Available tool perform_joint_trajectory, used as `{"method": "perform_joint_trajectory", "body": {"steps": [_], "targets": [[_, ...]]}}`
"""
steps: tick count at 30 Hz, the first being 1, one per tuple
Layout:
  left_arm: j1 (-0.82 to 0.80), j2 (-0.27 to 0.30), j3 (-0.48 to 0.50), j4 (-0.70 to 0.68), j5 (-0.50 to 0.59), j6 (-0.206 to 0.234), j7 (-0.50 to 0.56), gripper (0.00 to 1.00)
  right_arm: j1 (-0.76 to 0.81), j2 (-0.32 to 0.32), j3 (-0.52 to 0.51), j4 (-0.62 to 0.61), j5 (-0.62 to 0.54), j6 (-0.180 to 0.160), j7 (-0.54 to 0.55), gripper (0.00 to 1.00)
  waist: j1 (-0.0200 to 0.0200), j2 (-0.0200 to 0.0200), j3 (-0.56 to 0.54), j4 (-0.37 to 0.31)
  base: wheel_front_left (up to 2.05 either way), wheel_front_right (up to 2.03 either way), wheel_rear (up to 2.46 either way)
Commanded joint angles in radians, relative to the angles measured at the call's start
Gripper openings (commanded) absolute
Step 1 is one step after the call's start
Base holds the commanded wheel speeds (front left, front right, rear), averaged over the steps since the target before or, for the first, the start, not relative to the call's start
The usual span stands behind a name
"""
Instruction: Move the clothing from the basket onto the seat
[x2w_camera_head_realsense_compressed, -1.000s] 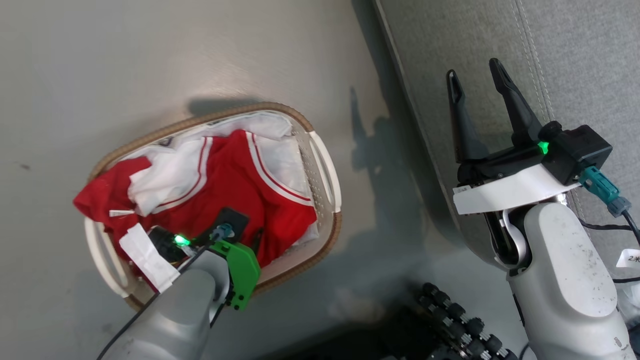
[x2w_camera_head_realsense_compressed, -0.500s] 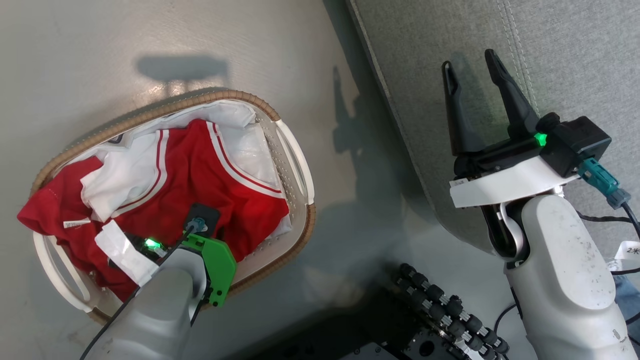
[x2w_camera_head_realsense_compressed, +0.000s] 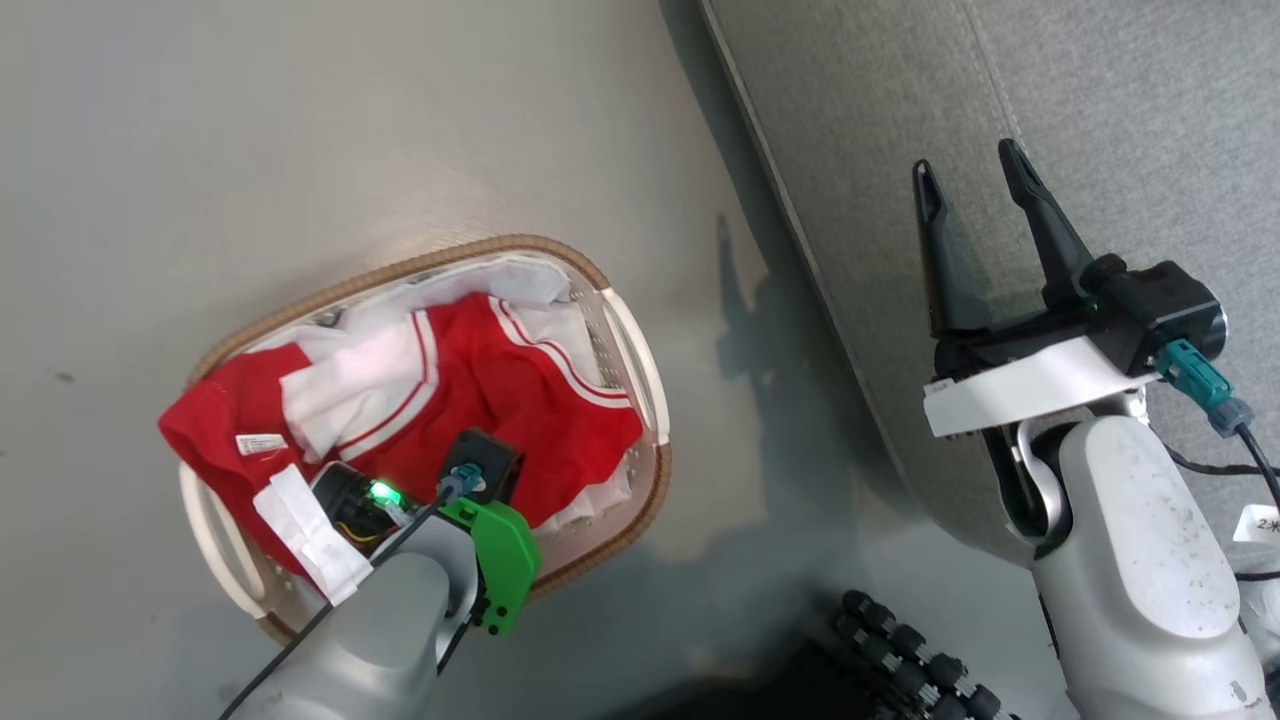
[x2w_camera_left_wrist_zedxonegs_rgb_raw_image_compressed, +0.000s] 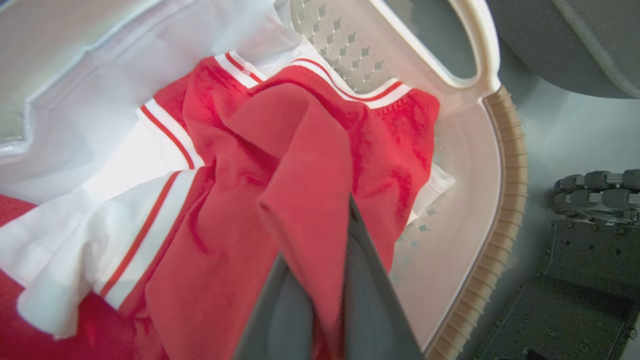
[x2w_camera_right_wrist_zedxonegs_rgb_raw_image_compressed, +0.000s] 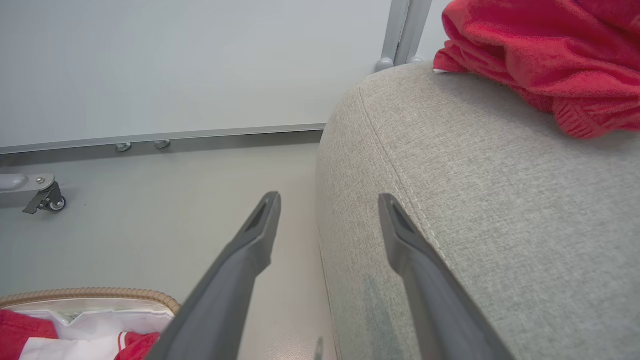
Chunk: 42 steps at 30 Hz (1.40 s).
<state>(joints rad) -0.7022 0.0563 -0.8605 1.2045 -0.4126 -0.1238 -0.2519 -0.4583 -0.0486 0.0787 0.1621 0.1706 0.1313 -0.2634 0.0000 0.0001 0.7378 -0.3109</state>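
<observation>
Clothing (x2w_camera_head_realsense_compressed: 520, 400), bright red with white striped trim, lies heaped in the oval basket (x2w_camera_head_realsense_compressed: 480, 246), a red corner spilling over the basket's left rim. Down in the basket's near side, the left gripper (x2w_camera_left_wrist_zedxonegs_rgb_raw_image_compressed: 316, 235) is pinched tight on a raised fold of the top garment, the cloth sandwiched between its two dark fingers. To the right of the basket runs a strip of bare grey floor (x2w_camera_head_realsense_compressed: 740, 420). Past that, well apart from the basket, rises the grey seat (x2w_camera_head_realsense_compressed: 1000, 80), where one red garment (x2w_camera_right_wrist_zedxonegs_rgb_raw_image_compressed: 540, 60) already lies. The right gripper (x2w_camera_head_realsense_compressed: 965, 158) hovers over the seat edge nearest the basket, fingers spread wide with nothing between them. The risk from here, as I judge it, lies in the lift. The fold caught looks thin, so it may slide free once the garment's weight hangs on it and drop onto the floor beside the basket. The garments also lie tangled, so a pull could drag a second piece or the white liner (x2w_camera_left_wrist_zedxonegs_rgb_raw_image_compressed: 100, 75) along, or snag on the basket's handle (x2w_camera_left_wrist_zedxonegs_rgb_raw_image_compressed: 487, 45) and tip the light basket.
</observation>
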Motion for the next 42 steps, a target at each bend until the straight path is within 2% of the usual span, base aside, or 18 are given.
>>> {"method": "perform_joint_trajectory", "body": {"steps": [1, 11, 22, 32, 42], "targets": [[0.017, -0.003, -0.004, -0.019, -0.002, -0.005, -0.008, 0.0, 0.027, -0.004, -0.012, 0.008, -0.015, -0.001, -0.002, 1.0, 0.0, -0.0001, -0.111, 0.072, 0.0, 0.0, 0.0], [0.091, -0.006, 0.002, -0.209, -0.019, -0.008, -0.014, 0.0, 0.135, -0.004, -0.065, 0.049, -0.089, -0.001, -0.002, 1.0, 0.0, -0.0001, -0.351, 0.169, 0.0, 0.0, 0.0], [0.049, 0.06, 0.001, -0.426, 0.028, -0.008, -0.014, 0.0, 0.267, -0.004, -0.098, 0.08, -0.135, -0.001, -0.002, 1.0, 0.0, -0.0001, -0.59, 0.248, 0.0, 0.0, 0.0], [-0.096, 0.123, -0.078, -0.569, 0.009, -0.008, -0.013, 0.0, 0.33, -0.004, -0.079, 0.097, -0.142, -0.001, -0.002, 1.0, 0.0, -0.0001, -0.724, 0.272, 0.0, 0.0, 0.0], [-0.275, 0.155, -0.108, -0.616, -0.041, -0.008, -0.013, 0.0, 0.303, -0.003, -0.01, 0.107, -0.137, -0.001, -0.002, 1.0, 0.0, -0.0001, -0.754, 0.27, 0.0, 0.0, 0.0]]}}
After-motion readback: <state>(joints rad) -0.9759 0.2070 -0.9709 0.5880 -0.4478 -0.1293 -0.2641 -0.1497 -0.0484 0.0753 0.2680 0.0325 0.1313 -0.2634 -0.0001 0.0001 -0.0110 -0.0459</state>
